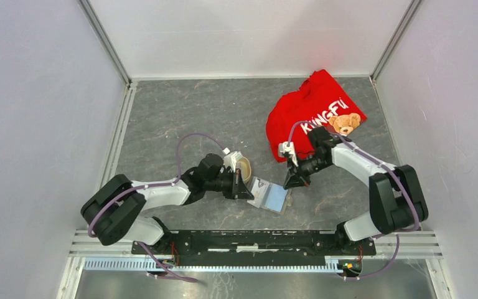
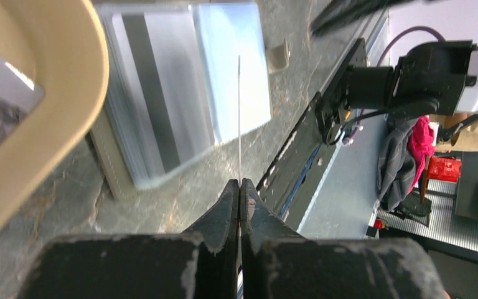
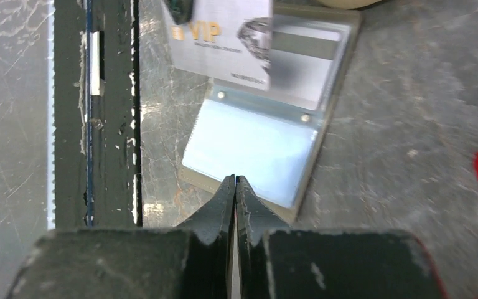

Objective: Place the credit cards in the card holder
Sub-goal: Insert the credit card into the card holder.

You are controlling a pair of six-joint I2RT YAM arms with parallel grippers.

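The grey counter (image 1: 180, 118) is bare toward 10 o'clock, and the red shirt (image 1: 314, 115) fills 1 o'clock. The open card holder (image 1: 272, 197) lies at 6 o'clock, with the beige tray (image 1: 245, 168) just beside its 10 o'clock corner. The left tool (image 2: 240, 187) pinches a credit card (image 3: 224, 43) (edge-on from its own wrist) over the holder's 9 o'clock edge. The right tool (image 3: 234, 182), closed and empty, hovers at the 3 o'clock edge.

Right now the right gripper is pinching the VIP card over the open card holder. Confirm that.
Wrong arm. The left gripper is pinching the VIP card over the open card holder; the left wrist view shows the card edge-on between its shut fingers. The right gripper is shut on nothing.
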